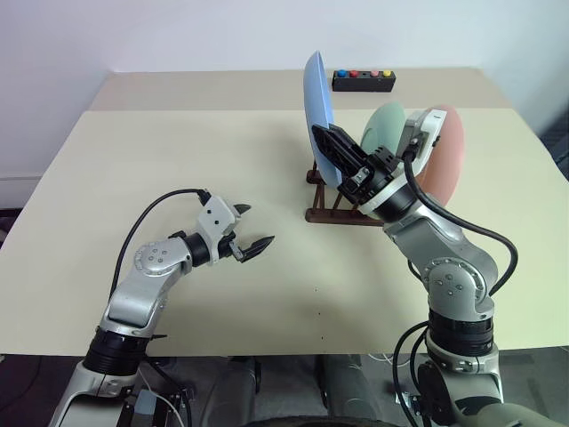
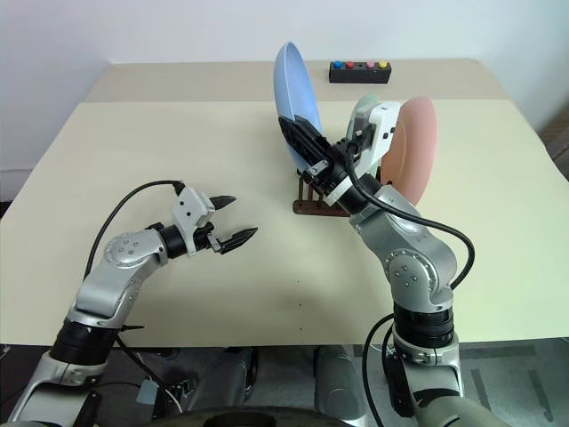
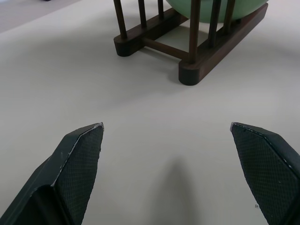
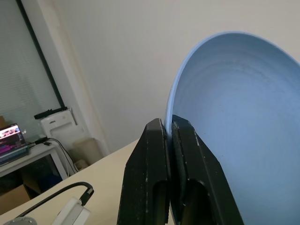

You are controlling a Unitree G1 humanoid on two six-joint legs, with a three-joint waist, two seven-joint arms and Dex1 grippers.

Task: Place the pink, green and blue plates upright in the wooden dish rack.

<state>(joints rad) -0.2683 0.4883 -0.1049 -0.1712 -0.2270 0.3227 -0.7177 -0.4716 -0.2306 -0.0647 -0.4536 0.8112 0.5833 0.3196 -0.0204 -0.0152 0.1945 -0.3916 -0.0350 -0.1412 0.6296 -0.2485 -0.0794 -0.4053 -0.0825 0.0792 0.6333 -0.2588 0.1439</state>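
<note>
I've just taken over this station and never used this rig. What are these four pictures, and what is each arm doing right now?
You are driving a two-armed humanoid robot at a beige table. The two wide pictures come from its head camera, looking down over both arms. The other two come from cameras on the wrists.

The left gripper hangs open over the table, holding nothing. The right gripper is shut on the rim of the light blue round plate, held upright above the dark brown wooden dish rack.

The pale green plate and the salmon pink plate already stand in the rack. Behind it lies a small black box with coloured buttons.
</note>
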